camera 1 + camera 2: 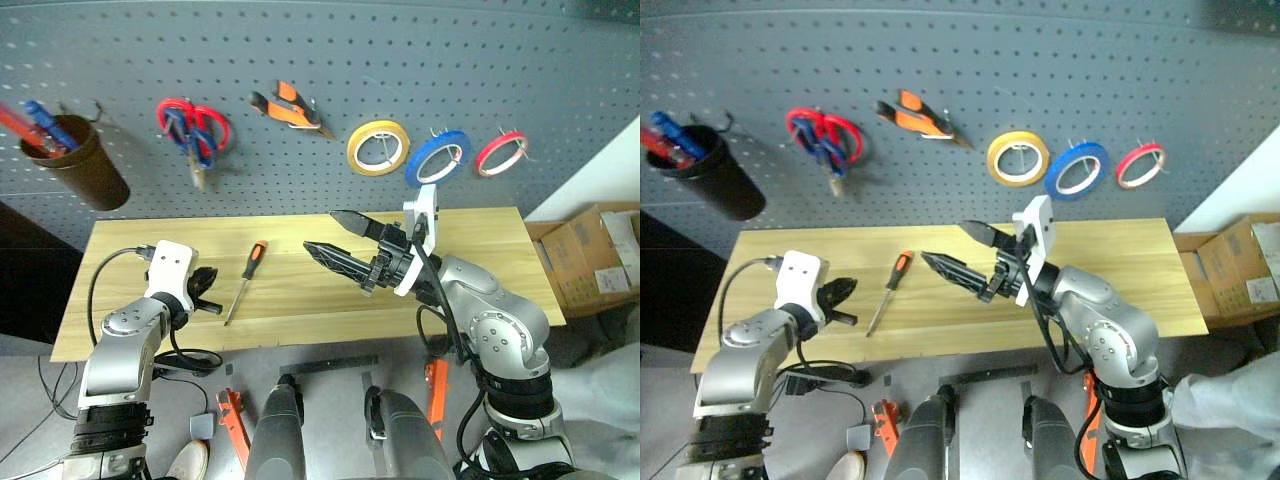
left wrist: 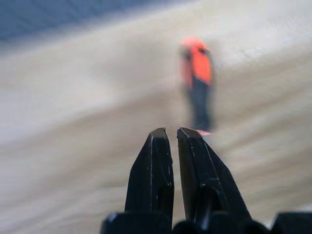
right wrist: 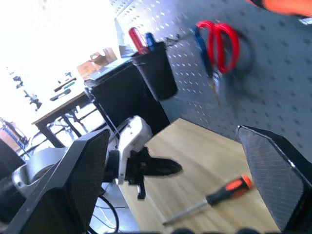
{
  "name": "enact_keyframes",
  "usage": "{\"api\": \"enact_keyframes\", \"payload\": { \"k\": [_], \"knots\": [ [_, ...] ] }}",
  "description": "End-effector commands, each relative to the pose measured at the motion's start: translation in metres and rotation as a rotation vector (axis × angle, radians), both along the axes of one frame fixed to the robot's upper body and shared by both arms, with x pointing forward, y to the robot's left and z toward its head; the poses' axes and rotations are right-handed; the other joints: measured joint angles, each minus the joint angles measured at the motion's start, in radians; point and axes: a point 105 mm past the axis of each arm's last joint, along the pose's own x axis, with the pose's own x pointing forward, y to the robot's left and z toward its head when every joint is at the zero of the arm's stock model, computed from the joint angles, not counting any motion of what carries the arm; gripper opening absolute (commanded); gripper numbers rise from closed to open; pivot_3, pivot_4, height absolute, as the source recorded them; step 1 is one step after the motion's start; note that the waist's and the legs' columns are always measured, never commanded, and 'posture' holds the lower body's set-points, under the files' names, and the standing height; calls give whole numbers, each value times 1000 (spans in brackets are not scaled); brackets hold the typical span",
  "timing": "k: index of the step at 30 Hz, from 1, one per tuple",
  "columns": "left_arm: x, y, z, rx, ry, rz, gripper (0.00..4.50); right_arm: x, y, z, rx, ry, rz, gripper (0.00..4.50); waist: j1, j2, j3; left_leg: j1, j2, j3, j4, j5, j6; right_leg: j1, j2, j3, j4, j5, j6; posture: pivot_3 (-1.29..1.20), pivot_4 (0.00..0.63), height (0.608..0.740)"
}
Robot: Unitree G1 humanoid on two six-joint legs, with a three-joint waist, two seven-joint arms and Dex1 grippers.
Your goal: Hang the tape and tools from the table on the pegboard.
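Task mostly done, judging by the layout. On the pegboard (image 1: 330, 50) already hang the blue tape roll (image 1: 438, 157), between a yellow roll (image 1: 378, 147) and a red roll (image 1: 501, 152), the orange-and-black pliers (image 1: 290, 108) left of the yellow roll, and scissors (image 1: 192, 132) further left, dark handles bunched with red-handled ones, hard to separate. A black cup (image 1: 75, 160) of pens hangs at the pegboard's far left. Left to hang: the orange-and-black screwdriver (image 1: 246, 279), lying on the worktop (image 1: 480, 240) below the scissors. Left gripper (image 1: 207, 293) sits just left of the screwdriver, jaws closed and empty. Right gripper (image 1: 340, 242) hovers right of the screwdriver, jaws wide open, holding nothing.
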Motion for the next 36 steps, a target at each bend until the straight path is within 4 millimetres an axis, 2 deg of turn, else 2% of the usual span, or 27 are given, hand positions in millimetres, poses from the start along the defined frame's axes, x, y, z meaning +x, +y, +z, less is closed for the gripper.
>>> {"api": "enact_keyframes", "payload": {
  "k": [1, 3, 6, 8, 11, 12, 14, 24, 28, 32, 36],
  "knots": [
    [-18, 1, 31, 125, -169, 121, 362, -11, 1, 29, 97, -83, 18, 4500, 10, -1, -17, 0, -1, 1, 0, 0, 1, 0, 0, 1, 0, 0, 0, 236, 106, 740],
    [-23, -7, 19, 110, -145, 128, 362, -10, 3, 32, 107, -86, 20, 4500, 23, 0, -31, 0, 0, 1, 0, -1, 1, 0, 0, 1, 0, 0, 0, 253, 94, 740],
    [-20, -27, 1, 7, -104, 84, 362, -8, 7, 32, 105, -85, 26, 4500, 44, 1, -60, 1, 0, 1, 0, -1, 1, 1, 1, 0, 0, 0, 0, 257, 93, 740],
    [-15, -42, -3, -79, -94, 32, 362, -7, 8, 31, 96, -87, 33, 4500, 55, 0, -68, 2, 0, 1, 0, -1, 1, 2, 2, 0, 0, 0, 0, 258, 95, 740],
    [-9, -52, -6, -148, -81, -3, 362, -5, 11, 22, 21, -94, 38, 4500, 61, 0, -73, 2, 1, 1, 2, -1, 1, 2, 2, 0, 0, 2, -4, 242, 107, 740],
    [-7, -53, -8, -167, -74, -9, 536, -4, 12, 17, -12, -88, 33, 4500, 61, 0, -74, 2, 1, 2, 3, -1, 1, 2, 2, 0, -1, 3, -6, 237, 114, 740],
    [-3, -54, -12, -209, -50, -24, 933, -2, 13, 7, -79, -97, 21, 4500, 61, 1, -74, 2, 1, 2, 4, -1, 1, 2, 2, 1, -1, 5, -9, 233, 121, 740],
    [19, -56, -45, -281, 145, -136, 4364, 3, 14, -40, -293, -114, 30, 4500, 55, 2, -74, 3, 1, 2, 6, 4, 8, 3, 3, 1, 0, 7, -11, 183, 184, 740],
    [29, -65, -62, -290, 244, -220, 4475, 7, 16, -56, -365, -117, 32, 4500, 49, 3, -73, 3, 1, 2, 6, 4, 8, 3, 3, 2, 0, 9, -6, 164, 212, 740],
    [45, -77, -73, -275, 327, -322, 4475, 16, 19, -71, -418, -97, 20, 4500, 48, 6, -69, 3, 2, 1, 6, 4, 8, 3, 4, 2, 0, 6, -11, 137, 243, 740],
    [60, -69, -75, -200, 359, -312, 4475, 17, 23, -80, -439, -76, 30, 4500, 42, 7, -59, 3, 2, 1, 7, 5, 9, 3, 4, 3, 2, 6, -11, 115, 272, 740]
  ]
}}
